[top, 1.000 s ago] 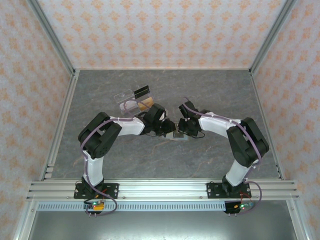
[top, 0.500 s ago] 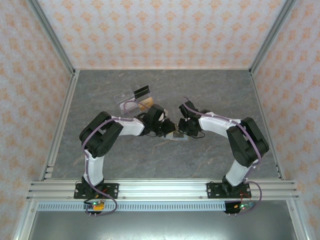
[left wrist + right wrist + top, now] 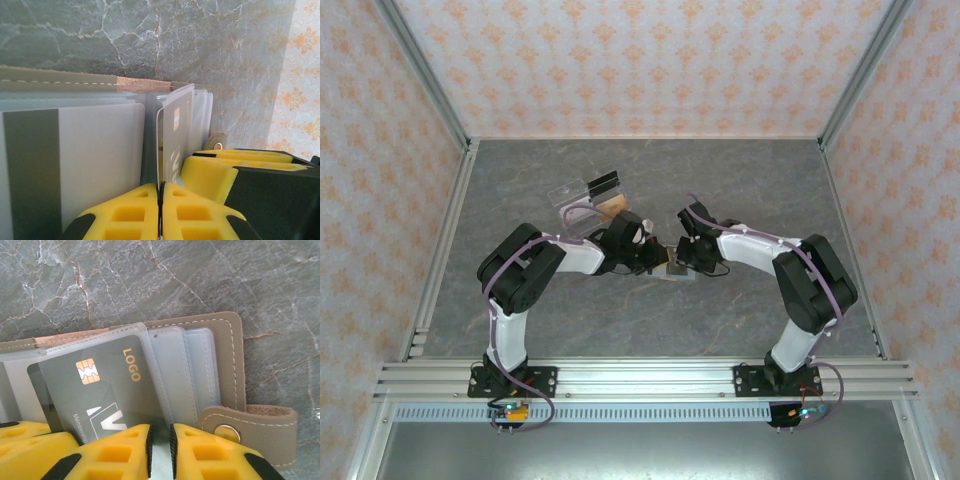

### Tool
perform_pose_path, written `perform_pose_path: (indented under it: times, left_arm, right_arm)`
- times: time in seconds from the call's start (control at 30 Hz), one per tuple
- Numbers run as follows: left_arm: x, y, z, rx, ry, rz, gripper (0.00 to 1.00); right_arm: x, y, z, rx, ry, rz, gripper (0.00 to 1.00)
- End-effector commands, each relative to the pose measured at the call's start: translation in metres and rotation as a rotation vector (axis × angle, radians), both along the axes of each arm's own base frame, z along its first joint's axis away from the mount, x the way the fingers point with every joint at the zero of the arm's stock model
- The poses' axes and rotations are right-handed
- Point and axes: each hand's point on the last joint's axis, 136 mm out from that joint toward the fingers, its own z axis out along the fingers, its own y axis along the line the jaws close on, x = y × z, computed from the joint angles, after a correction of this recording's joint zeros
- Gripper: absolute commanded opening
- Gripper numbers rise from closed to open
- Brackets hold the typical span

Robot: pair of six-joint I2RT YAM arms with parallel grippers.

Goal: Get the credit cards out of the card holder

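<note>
- The left gripper (image 3: 160, 189) has its yellow pads (image 3: 131, 212) pressed together on the near edge of the grey chip card (image 3: 176, 131). The card stands on edge, rising out of the seam between them (a firm pinch, no gap to be seen).
- A striped card (image 3: 85, 165) lies flat in the panel just left of the pinched one.
- In the right wrist view the grey chip card (image 3: 100, 382) sits partly in a clear sleeve (image 3: 175, 365). Its short edge is deep in the holder and its long axis runs back toward the fingers, slightly tilted. I judge the way out to be a straight pull along that axis, toward the left wrist.
- The card holder (image 3: 678, 271) lies open and flat at the middle of the marble table (image 3: 770, 180), between the two grippers. Its long axis runs across the right wrist view, with the tan cover (image 3: 239, 360) and snap strap (image 3: 250, 421) at the right end.
- The right gripper (image 3: 161, 442) has narrow jaws with a thin slit over the sleeve edge, apparently clamping the holder in place. It sits beside the strap end, so the left arm is better placed to draw the card.
</note>
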Motion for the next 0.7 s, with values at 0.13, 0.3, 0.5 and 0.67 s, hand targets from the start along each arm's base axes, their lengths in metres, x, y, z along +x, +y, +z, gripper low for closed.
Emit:
perform_pose_path:
  times: [0.13, 0.3, 0.5, 0.67]
  left_arm:
    - [0.005, 0.009, 0.032, -0.061, -0.069, 0.008, 0.08]
    - [0.003, 0.018, 0.031, -0.047, -0.071, 0.009, 0.07]
    - [0.001, 0.026, 0.024, -0.023, -0.057, 0.015, 0.07]
    - [0.002, 0.024, 0.021, -0.03, -0.044, 0.008, 0.07]
  right_arm:
    - [-0.012, -0.027, -0.022, -0.112, 0.058, -0.063, 0.19]
    - [-0.01, -0.028, -0.019, -0.102, 0.05, -0.074, 0.19]
    - [-0.008, -0.025, -0.016, -0.085, 0.043, -0.071, 0.19]
    - [0.002, -0.015, 0.008, -0.023, -0.027, -0.041, 0.19]
